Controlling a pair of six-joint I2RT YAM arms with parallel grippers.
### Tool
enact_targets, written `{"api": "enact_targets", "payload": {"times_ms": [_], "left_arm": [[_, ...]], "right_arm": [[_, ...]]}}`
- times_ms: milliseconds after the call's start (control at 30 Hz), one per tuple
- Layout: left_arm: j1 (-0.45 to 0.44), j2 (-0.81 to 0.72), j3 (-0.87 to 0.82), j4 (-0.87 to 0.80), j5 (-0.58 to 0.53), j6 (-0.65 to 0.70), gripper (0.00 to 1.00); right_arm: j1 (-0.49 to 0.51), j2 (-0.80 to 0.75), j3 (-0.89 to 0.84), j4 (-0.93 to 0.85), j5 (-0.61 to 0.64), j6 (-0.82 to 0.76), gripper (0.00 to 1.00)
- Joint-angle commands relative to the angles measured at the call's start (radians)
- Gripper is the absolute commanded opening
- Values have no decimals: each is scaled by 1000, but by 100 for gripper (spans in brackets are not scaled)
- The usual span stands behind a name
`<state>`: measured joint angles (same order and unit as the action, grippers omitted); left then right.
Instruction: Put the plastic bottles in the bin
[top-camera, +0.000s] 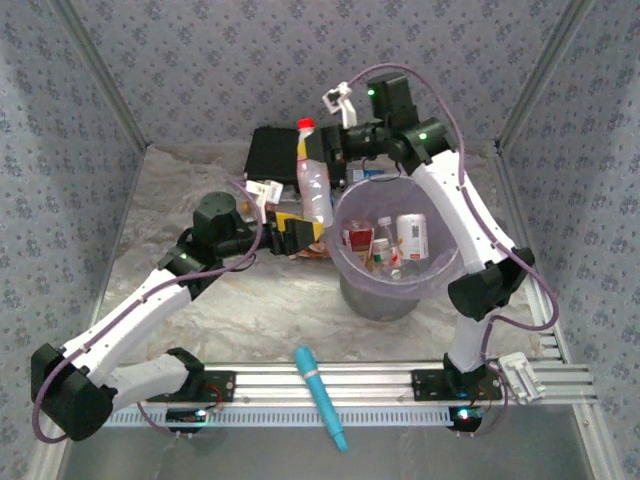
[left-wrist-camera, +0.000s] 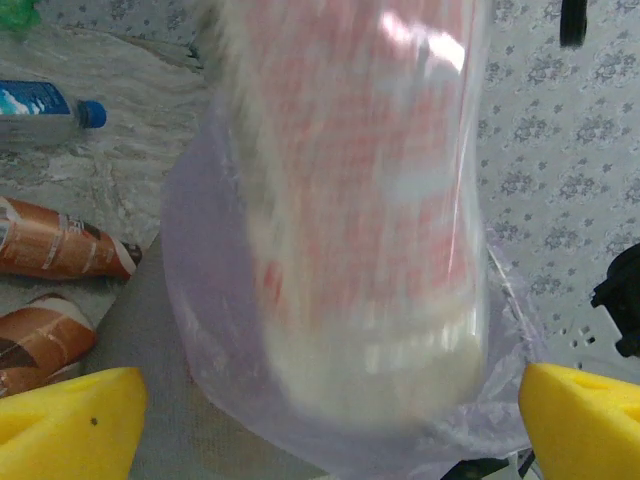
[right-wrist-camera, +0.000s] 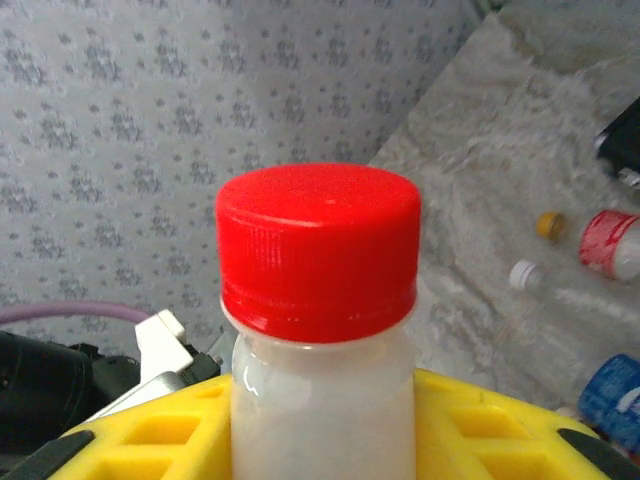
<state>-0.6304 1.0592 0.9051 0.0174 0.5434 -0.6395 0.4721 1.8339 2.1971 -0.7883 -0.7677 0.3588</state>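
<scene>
A milky plastic bottle with a red cap (right-wrist-camera: 318, 250) stands between the yellow fingers (right-wrist-camera: 150, 430) of my right gripper (right-wrist-camera: 320, 440), which is shut on its neck. In the top view this bottle (top-camera: 316, 185) hangs from the right gripper (top-camera: 322, 150) just left of the bin (top-camera: 440, 270), a grey bucket lined with a pale lilac bag that holds several bottles (top-camera: 412, 235). My left gripper (top-camera: 300, 238) is open around the bottle's lower body. In the left wrist view the blurred bottle (left-wrist-camera: 370, 200) fills the space between the wide-apart yellow fingertips (left-wrist-camera: 70, 420), against the bag (left-wrist-camera: 200, 300).
A flat black box (top-camera: 272, 152) lies behind the bin. A cyan stick (top-camera: 320, 395) rests on the front rail. Loose bottles lie left of the bin: a blue-capped one (left-wrist-camera: 40, 112) and two brown ones (left-wrist-camera: 60, 250). More bottles (right-wrist-camera: 612, 243) lie on the marbled table.
</scene>
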Motion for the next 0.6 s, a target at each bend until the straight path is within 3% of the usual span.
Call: {"api": "enact_targets", "payload": {"times_ms": [0,167,300,567], "left_arm": [[-4,-50,-28,-39,-27,18,96],[0,-20,-33,-23,-36,-16,95],[-6,43,-3,45,6,-51,94],[-68,170,86,15,3,-16,94]], "right_arm": [[-68,-88,41,-20,-6,-12,40],[-165,-191,20,-101,72,-52,39],[-219,-302,-94,-142,185,-63,39],[-225,-443,-376,-187,369,-130,38]]}}
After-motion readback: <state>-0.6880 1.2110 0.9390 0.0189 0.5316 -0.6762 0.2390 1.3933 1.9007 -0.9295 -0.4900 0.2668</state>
